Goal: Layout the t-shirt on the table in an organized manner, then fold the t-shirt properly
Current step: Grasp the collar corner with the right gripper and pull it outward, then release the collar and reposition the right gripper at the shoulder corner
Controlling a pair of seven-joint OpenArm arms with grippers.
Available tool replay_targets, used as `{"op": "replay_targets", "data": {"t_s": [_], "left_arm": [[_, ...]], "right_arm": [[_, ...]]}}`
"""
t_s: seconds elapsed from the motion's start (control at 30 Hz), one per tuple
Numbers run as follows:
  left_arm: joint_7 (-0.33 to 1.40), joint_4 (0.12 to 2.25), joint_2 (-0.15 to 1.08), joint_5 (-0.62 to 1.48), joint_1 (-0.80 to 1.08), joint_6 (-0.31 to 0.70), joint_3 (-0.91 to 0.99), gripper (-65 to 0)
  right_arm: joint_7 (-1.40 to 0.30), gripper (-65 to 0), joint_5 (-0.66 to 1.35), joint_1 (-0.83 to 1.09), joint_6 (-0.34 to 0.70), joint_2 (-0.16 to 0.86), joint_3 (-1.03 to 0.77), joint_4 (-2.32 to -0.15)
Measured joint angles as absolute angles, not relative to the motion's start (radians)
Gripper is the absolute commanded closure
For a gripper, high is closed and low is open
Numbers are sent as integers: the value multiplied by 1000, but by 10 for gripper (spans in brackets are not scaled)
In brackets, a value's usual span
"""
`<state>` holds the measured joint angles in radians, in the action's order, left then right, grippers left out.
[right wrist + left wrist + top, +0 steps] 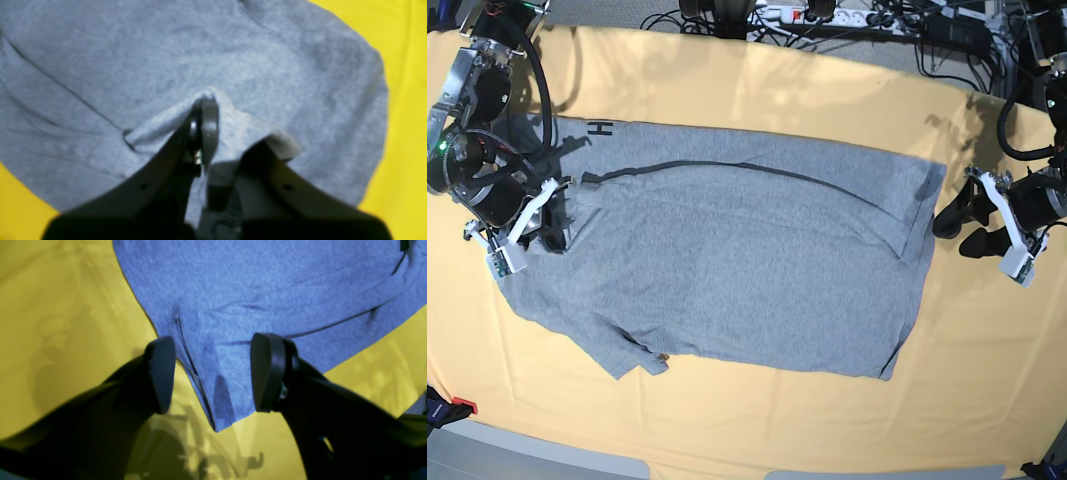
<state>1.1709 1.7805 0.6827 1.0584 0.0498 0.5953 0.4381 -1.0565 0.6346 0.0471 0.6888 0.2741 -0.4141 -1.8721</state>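
The grey t-shirt lies spread across the yellow table, mostly plain side up, with a folded-over strip along its far edge and a black letter showing at its far left. My right gripper is at the shirt's left end. In the right wrist view the right gripper is shut on a pinched ridge of the t-shirt. My left gripper hovers open just off the shirt's right edge. In the left wrist view a corner of the t-shirt lies between the left gripper's spread fingers.
Cables and a power strip run along the table's far edge. A small red object sits off the front left corner. Bare yellow cloth surrounds the shirt on all sides, also at the right in the right wrist view.
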Motion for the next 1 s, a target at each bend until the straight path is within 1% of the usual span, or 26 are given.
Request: {"op": "replay_targets", "data": {"t_s": [0.17,0.27,0.4,0.5,0.63,0.77,0.8,0.87,0.9,0.93,0.97,1.0], "left_arm": [[1171,1781,683,1053,50,595,438,-367],[1171,1781,682,1053,49,595,438,-367],[1171,1781,682,1030,50,595,438,-367],[1155,1781,682,991,50,595,440,-367],[1111,1781,682,941,49,531,471,-367],[1111,1781,682,934,49,531,502,-367],[1111,1781,682,934,49,531,505,-367],[1110,1781,682,934,50,532,506,-367],[1110,1781,682,935,50,532,506,-367],[1110,1781,682,935,50,532,505,-367],[1110,1781,682,934,50,532,505,-367],[1111,1781,682,934,50,532,506,-367]], "right_arm": [[-993,0,525,47,572,274,-414,-1825],[-970,0,512,46,541,274,-414,-1790],[-968,0,488,36,533,268,-414,-1766],[-969,0,439,36,478,266,-413,-1766],[-969,0,423,36,473,266,-413,-1766],[-968,0,437,31,495,266,-413,-1766],[-969,-34,437,25,492,266,-413,-1766],[-967,-209,425,8,489,266,-413,-1766],[-968,-297,416,0,467,266,-413,-1766],[-964,-358,410,-3,454,268,-413,-1766],[-955,-390,411,-2,454,271,-413,-1766],[-955,-394,411,-2,455,272,-413,-1766]]}}
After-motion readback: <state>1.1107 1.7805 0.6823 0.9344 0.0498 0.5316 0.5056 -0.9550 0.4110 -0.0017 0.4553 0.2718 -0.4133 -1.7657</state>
